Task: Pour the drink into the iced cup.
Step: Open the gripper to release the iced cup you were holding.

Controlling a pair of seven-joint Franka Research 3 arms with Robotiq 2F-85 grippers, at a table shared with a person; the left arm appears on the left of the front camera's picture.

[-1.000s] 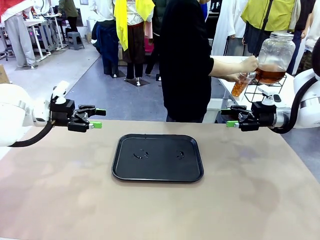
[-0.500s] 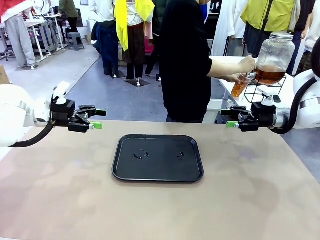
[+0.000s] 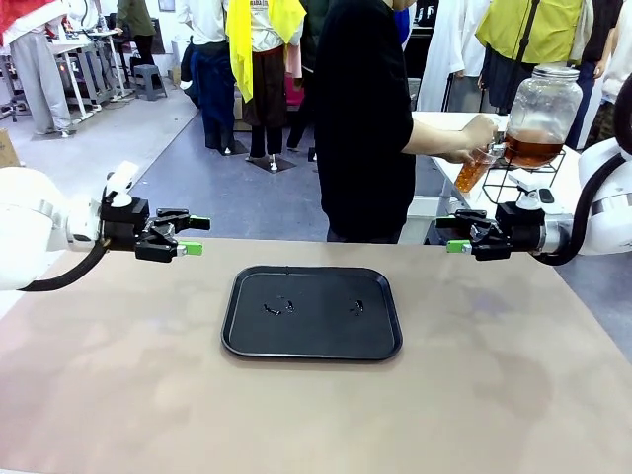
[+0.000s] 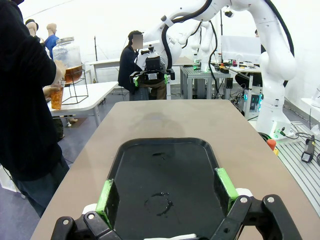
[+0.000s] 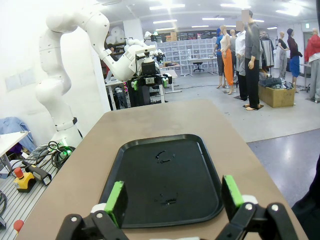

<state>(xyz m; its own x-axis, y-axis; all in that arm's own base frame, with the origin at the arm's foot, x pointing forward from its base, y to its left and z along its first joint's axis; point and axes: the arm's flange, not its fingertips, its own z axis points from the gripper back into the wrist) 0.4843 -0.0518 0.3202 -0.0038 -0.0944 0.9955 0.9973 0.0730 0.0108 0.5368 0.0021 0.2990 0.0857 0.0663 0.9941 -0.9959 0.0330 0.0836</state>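
Pouring is happening at the upper right of the front view, where a person's hand (image 3: 481, 131) is holding a clear cup (image 3: 475, 169) under the spigot of a glass dispenser jar (image 3: 542, 114) sitting on a wire stand on a side table (image 3: 449, 123). The drink (image 3: 534, 150), an amber-brown liquid, is filling the lower part of the jar and is already showing in the tilted cup; whether ice is inside is too small to tell.

Both arms are waiting over the near table (image 3: 316, 405). The left gripper (image 3: 188, 235) at middle left and the right gripper (image 3: 454, 233) at middle right are facing each other across the black tray (image 3: 311, 311), fingers spread wide and holding nothing. Some wet marks are lying on the tray.

For a clean fill, the cup is probably best kept close under the spout and brought upright as the level rises, with the spigot shut before the rim.
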